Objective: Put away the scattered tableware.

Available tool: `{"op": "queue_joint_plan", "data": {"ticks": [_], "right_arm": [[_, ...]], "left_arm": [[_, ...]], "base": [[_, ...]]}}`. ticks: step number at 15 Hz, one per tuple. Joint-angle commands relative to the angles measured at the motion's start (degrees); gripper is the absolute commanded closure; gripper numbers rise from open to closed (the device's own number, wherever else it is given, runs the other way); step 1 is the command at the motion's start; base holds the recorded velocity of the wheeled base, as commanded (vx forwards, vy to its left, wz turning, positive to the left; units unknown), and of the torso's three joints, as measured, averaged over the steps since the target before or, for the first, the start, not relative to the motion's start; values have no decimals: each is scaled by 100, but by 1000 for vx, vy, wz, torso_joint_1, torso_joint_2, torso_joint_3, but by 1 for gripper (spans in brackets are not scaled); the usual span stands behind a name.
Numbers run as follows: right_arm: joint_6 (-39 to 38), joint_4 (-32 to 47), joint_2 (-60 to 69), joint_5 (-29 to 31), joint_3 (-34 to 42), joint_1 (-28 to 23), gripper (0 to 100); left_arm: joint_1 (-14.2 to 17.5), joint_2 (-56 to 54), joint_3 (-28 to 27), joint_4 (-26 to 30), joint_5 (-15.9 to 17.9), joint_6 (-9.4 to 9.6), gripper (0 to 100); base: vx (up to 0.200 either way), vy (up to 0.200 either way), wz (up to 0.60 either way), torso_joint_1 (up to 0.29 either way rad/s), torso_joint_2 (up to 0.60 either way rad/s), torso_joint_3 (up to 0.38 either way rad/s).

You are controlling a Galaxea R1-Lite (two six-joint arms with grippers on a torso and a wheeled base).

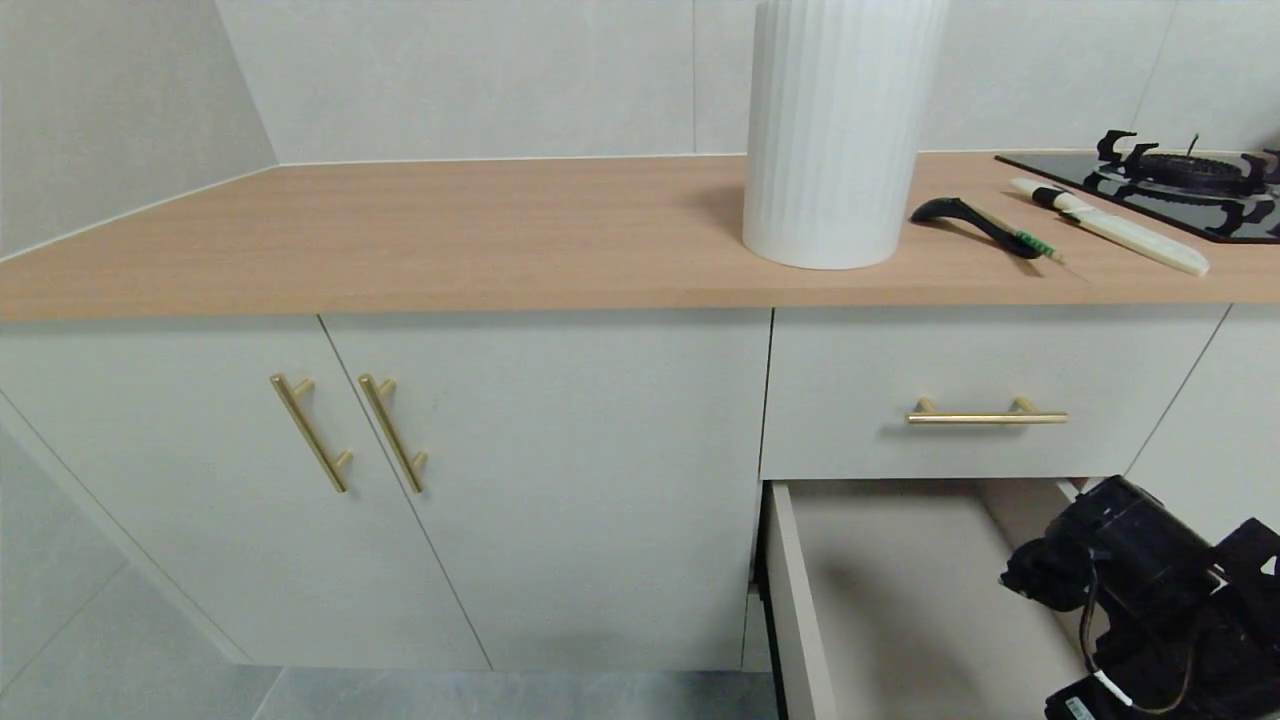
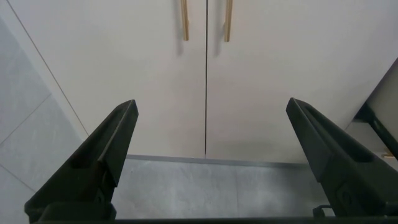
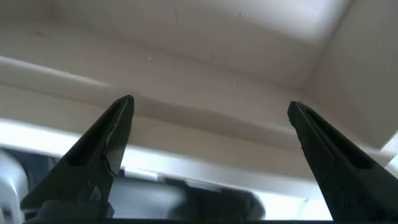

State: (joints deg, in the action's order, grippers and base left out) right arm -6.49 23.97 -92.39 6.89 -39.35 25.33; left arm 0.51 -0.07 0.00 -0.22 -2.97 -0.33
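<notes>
On the wooden countertop [image 1: 450,235], right of a tall white ribbed container [image 1: 838,130], lie a black spoon [image 1: 975,222] with a green-tipped handle and a white knife [image 1: 1110,226] with a black band. Below them the lower drawer [image 1: 795,600] stands pulled out with a bare floor. My right arm [image 1: 1130,570] hangs over that drawer's right side. My right gripper [image 3: 211,106] is open and holds nothing, facing the pale drawer interior [image 3: 217,56]. My left gripper [image 2: 211,109] is open and holds nothing, low in front of the cabinet doors [image 2: 205,81].
A black gas hob [image 1: 1180,185] sits at the counter's far right, just behind the knife. The upper drawer [image 1: 987,415] with a gold bar handle is closed. Two cabinet doors with gold handles [image 1: 310,432] are closed at left. Grey tiled floor [image 2: 211,186] lies below.
</notes>
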Motion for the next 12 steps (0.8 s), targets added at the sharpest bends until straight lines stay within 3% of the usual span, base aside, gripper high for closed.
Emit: {"op": "queue_joint_plan", "data": {"ticks": [1,4,12], "right_arm": [[104,99,-77,14,15,104,0],[367,600,-121,14,42,271,0],[332,750,-191,67,6,385,0]], "left_arm": [[2,7,0,-4,-1,-2,0],[2,7,0,-4,-1,-2,0],[2,7,0,-4,-1,-2,0]], "base": [[0,0,0,0,0,0],[0,0,0,0,0,0],[0,0,0,0,0,0]]}}
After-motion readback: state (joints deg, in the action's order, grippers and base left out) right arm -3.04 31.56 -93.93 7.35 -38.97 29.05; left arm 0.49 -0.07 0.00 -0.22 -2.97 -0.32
